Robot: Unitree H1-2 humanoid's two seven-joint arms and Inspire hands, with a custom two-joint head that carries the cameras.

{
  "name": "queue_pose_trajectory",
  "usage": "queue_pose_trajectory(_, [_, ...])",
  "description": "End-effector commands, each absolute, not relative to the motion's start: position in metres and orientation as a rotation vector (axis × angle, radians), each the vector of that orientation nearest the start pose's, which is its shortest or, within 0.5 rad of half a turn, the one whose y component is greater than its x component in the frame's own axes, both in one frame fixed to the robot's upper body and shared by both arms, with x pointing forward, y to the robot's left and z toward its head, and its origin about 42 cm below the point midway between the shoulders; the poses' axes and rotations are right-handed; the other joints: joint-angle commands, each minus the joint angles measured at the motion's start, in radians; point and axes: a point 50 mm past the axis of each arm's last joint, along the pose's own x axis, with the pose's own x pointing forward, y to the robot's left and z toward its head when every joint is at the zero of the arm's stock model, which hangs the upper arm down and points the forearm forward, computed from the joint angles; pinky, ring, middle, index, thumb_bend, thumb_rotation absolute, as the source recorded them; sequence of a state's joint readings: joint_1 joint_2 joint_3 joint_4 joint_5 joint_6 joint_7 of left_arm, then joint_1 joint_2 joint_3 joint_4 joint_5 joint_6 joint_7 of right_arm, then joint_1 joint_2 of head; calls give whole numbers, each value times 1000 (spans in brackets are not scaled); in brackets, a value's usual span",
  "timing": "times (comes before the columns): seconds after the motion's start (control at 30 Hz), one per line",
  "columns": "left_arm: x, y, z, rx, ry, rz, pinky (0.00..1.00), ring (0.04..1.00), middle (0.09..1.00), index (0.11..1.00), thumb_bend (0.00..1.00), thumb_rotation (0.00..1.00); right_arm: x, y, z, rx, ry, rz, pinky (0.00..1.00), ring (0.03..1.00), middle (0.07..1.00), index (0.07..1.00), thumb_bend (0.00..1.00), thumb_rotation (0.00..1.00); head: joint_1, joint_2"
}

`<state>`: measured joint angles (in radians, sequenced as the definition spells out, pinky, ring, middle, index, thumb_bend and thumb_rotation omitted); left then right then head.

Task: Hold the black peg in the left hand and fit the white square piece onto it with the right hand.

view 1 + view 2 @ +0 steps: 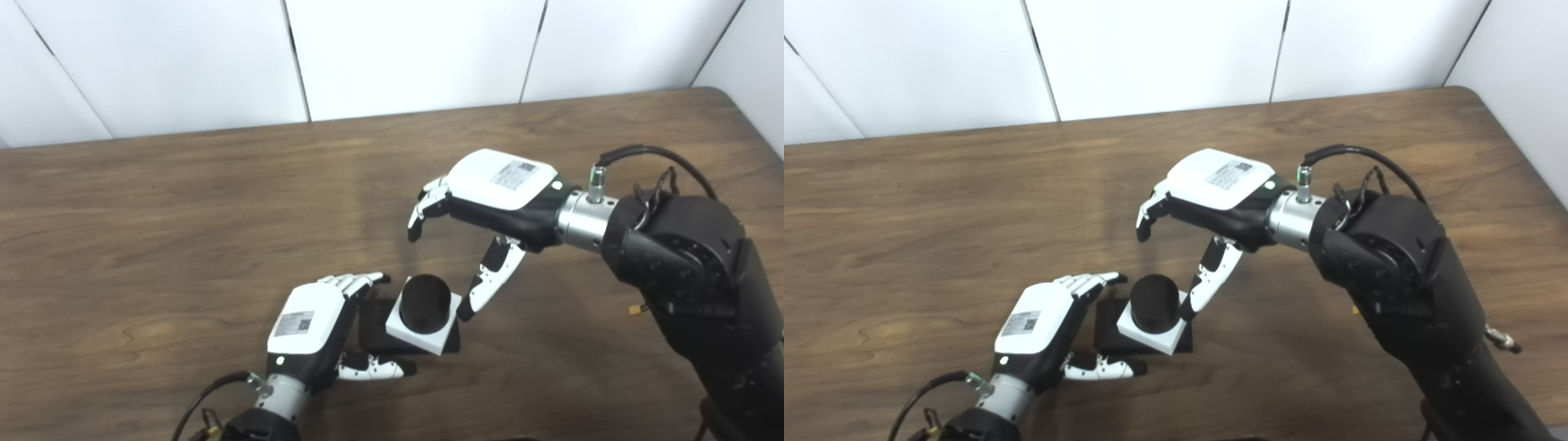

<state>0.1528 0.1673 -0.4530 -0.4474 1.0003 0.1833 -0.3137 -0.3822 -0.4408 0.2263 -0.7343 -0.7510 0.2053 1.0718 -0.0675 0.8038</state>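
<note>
Two hands over wood table (184,202). Nearest: left hand (312,334), fingers apart, grasping nothing, fingers along far side and thumb along near side of black base (371,327). Base flat on table; black peg (424,303) upright on it. White square (422,334) seated around peg, resting on base, slightly tilted. Beyond: right hand (490,202) raised, spread wide, empty; thumb tip just beside square's right edge, contact unclear. Far: white wall panels (1151,55). Right eye view shows more of right arm (1396,275); otherwise same content.
</note>
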Motion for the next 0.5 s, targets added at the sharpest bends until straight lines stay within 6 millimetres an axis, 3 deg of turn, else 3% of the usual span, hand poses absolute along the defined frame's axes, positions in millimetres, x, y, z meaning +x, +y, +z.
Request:
queue_pose_trajectory(0.0, [202,151,156,1061,-120,-494,866,869,879,905,1000,486,277,-204,328,-1434,-394,713,781,858,766,698,993,467,0,-1])
queue_pose_trajectory(0.23, [200,176,178,990,-130,-497,903,923,937,986,1000,552,279,-212,324,-1384,-347,690,784,860,769,707,989,514,4,-9])
queue_pose_trajectory(0.3, [201,185,181,929,-129,-481,908,933,946,986,1000,517,280,-218,321,-1350,-326,683,770,858,773,712,972,550,7,-16])
queue_pose_trajectory(0.4, [201,199,186,842,-123,-408,865,951,965,993,1000,540,276,-234,313,-1235,-263,655,775,875,806,764,869,630,3,-20])
queue_pose_trajectory(0.47, [200,209,187,771,-118,-347,831,958,975,995,1000,596,272,-247,303,-1150,-212,621,792,896,858,840,748,777,2,-22])
